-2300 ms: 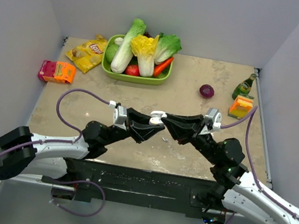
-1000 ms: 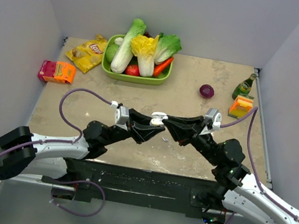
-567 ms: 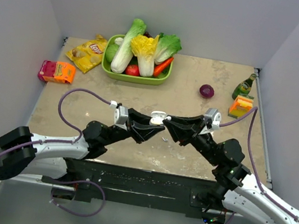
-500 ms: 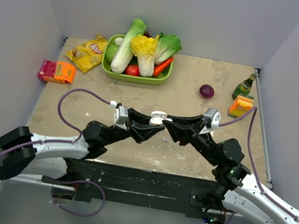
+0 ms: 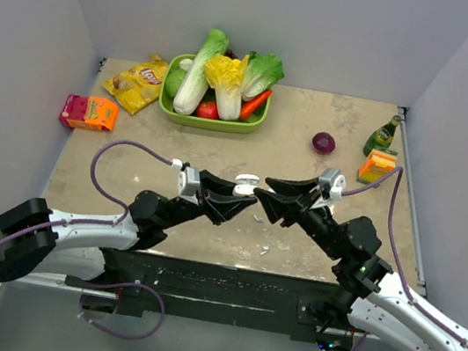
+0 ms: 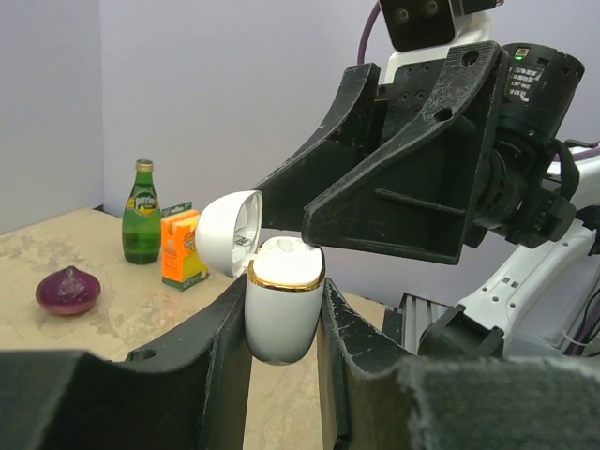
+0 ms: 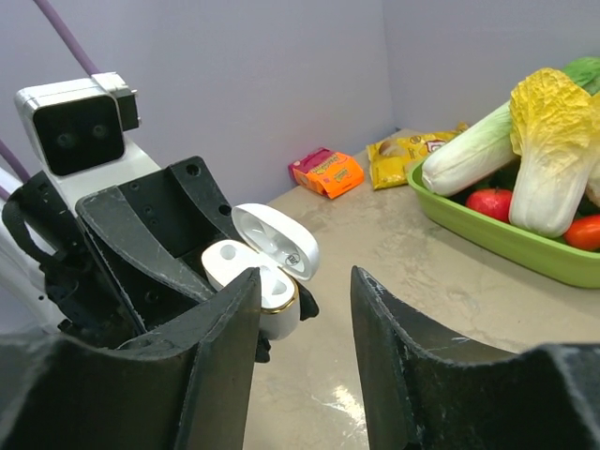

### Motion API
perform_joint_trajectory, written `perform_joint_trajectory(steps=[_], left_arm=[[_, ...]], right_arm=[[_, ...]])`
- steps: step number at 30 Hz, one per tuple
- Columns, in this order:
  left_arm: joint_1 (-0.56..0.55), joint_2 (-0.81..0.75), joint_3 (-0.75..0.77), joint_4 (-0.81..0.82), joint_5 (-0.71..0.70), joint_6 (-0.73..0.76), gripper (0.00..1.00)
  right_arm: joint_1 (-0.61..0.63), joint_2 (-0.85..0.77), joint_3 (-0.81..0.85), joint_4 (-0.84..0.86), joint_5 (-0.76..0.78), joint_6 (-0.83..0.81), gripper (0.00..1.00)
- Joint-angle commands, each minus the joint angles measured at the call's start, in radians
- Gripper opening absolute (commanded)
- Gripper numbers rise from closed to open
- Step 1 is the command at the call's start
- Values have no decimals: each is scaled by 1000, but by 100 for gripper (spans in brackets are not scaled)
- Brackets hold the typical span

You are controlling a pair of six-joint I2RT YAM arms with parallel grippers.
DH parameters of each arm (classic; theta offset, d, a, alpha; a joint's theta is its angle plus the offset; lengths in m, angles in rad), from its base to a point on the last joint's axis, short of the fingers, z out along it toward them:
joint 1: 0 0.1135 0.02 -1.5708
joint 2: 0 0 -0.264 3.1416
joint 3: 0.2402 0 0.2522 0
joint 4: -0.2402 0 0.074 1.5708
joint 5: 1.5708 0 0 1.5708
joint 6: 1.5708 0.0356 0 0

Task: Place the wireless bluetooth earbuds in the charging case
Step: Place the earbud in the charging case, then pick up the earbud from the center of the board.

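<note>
My left gripper (image 5: 244, 188) is shut on the charging case (image 5: 248, 180), holding it upright above the table with its lid swung open. The left wrist view shows the white case (image 6: 281, 319) with its gold rim pinched between my left gripper's (image 6: 284, 286) two fingers. My right gripper (image 5: 268, 194) stands open just right of the case, with nothing between its fingers. From the right wrist, the case (image 7: 225, 258) and its lid (image 7: 277, 239) sit beyond my right gripper (image 7: 305, 277). A tiny white earbud-like piece (image 5: 265, 250) lies on the table below. I cannot tell whether an earbud sits inside the case.
A green tray (image 5: 211, 121) of lettuce, carrot and tomato stands at the back. A yellow chip bag (image 5: 137, 83) and an orange-pink box (image 5: 89, 112) lie at the back left. A red onion (image 5: 323, 142), a green bottle (image 5: 383, 135) and an orange carton (image 5: 376, 167) are at the right.
My right gripper's jaws have spread apart and drawn slightly back from the case. A small white piece now lies on the table near the front, where none showed before. The left arm has stayed still.
</note>
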Motion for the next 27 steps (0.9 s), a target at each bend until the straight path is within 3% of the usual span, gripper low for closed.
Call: perform_joint_trajectory(steps=[1, 6, 11, 15, 17, 21, 27], left_arm=[[-3, 3, -25, 379, -71, 53, 0], [9, 39, -70, 381, -179, 77, 0], [23, 47, -110, 413, -274, 70, 0], [25, 3, -139, 407, -311, 62, 0], [25, -35, -162, 395, -324, 42, 0], [25, -103, -218, 390, -320, -10, 0], [25, -155, -289, 405, -282, -59, 0]], right_arm=[[-1, -16, 56, -34, 56, -1, 49], [-1, -56, 82, -78, 93, -1, 59], [-1, -114, 98, -198, 180, 47, 61], [-1, -101, 89, -366, 390, 145, 60], [-1, -55, 98, -533, 487, 228, 60], [-1, 132, 75, -707, 440, 373, 60], [-1, 215, -6, -735, 343, 556, 56]])
